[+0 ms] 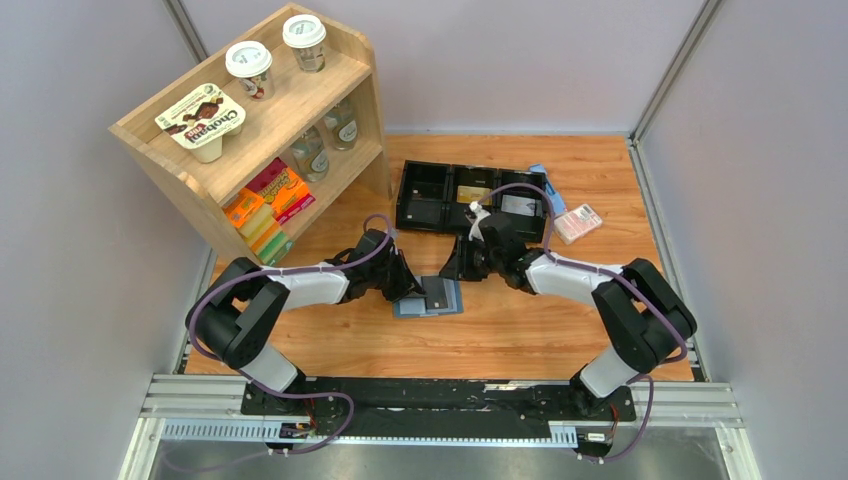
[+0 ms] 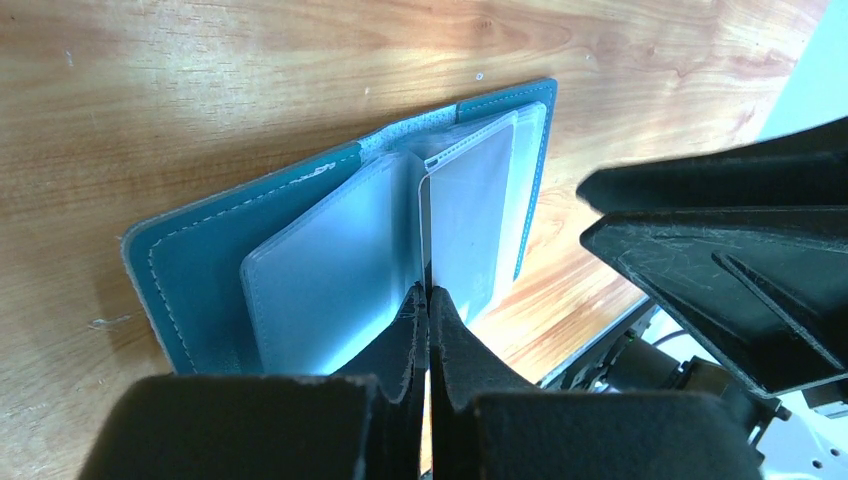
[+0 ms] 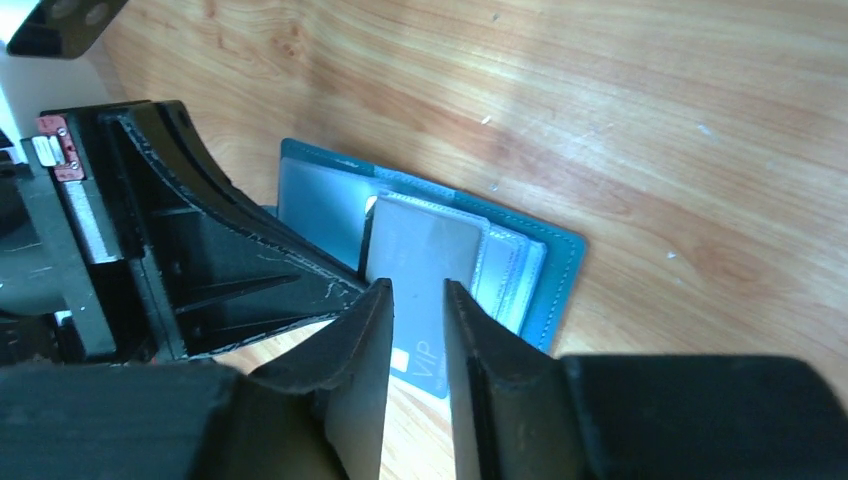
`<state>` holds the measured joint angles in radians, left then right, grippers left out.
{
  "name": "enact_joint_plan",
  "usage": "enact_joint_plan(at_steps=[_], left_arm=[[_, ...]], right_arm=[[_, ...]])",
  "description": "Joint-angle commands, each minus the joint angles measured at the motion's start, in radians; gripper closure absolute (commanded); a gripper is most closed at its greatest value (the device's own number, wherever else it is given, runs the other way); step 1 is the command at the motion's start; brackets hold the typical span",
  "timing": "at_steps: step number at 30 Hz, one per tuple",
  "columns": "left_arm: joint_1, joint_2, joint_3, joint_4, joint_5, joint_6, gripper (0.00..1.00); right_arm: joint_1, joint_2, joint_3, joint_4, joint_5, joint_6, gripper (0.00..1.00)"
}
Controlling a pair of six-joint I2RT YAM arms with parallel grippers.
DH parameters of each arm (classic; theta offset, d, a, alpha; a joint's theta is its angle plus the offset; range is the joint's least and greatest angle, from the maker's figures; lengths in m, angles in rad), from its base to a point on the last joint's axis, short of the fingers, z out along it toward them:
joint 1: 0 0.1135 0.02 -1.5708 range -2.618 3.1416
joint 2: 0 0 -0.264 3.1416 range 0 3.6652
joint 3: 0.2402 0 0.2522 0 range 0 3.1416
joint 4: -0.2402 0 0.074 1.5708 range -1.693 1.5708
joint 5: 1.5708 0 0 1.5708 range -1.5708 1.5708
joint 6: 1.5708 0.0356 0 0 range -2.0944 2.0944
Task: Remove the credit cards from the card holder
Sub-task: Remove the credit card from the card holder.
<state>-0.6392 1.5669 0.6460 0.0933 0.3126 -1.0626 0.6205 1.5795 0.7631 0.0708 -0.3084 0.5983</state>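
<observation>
Pressing card holder (image 2: 200, 270) with clenched left gripper (image 2: 428, 300); right gripper (image 3: 418, 300) slightly open. Thin, slippery card (image 3: 417, 340): pinch 6 o'clock edge.

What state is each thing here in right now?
card holder, open, flat on the table.
credit card, partway out of its sleeve.
left gripper, shut on one of the card holder's sleeves.
right gripper, open, above the credit card.
cups, lidded.

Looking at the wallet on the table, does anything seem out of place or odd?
Only one thing: a grey card marked VIP sticks out past the edge of the open teal card holder, apparently partly out of its sleeve, at the right gripper's fingers. Nothing looks spilled or damaged.
</observation>
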Motion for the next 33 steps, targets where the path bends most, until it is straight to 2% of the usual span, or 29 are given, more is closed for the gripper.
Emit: enact_joint_plan(at_steps=[1, 6, 13, 18, 24, 27, 33], left_arm=[[0.006, 0.010, 0.011, -0.009, -0.004, 0.039, 1.00], [0.006, 0.019, 0.011, 0.006, 0.003, 0.046, 1.00], [0.013, 0.001, -0.017, 0.042, 0.003, 0.058, 1.00], [0.021, -0.010, -0.043, 0.062, 0.005, 0.053, 0.97], [0.032, -0.016, -0.078, 0.097, 0.010, 0.044, 0.87], [0.039, -0.022, -0.108, 0.164, 0.022, 0.032, 0.84], [0.049, -0.030, -0.163, 0.318, 0.060, 0.004, 0.83]], right_arm=[[-0.002, 0.000, 0.019, 0.056, -0.073, 0.024, 0.75], [-0.002, 0.045, -0.030, 0.113, -0.110, 0.072, 0.85], [-0.008, 0.066, -0.117, 0.164, -0.066, 0.090, 0.95], [-0.019, 0.085, -0.142, 0.184, -0.051, 0.090, 0.97], [-0.025, 0.097, -0.165, 0.199, -0.047, 0.092, 0.98], [-0.025, 0.106, -0.168, 0.204, -0.052, 0.089, 0.99], [-0.027, 0.135, -0.166, 0.216, -0.067, 0.084, 0.98]])
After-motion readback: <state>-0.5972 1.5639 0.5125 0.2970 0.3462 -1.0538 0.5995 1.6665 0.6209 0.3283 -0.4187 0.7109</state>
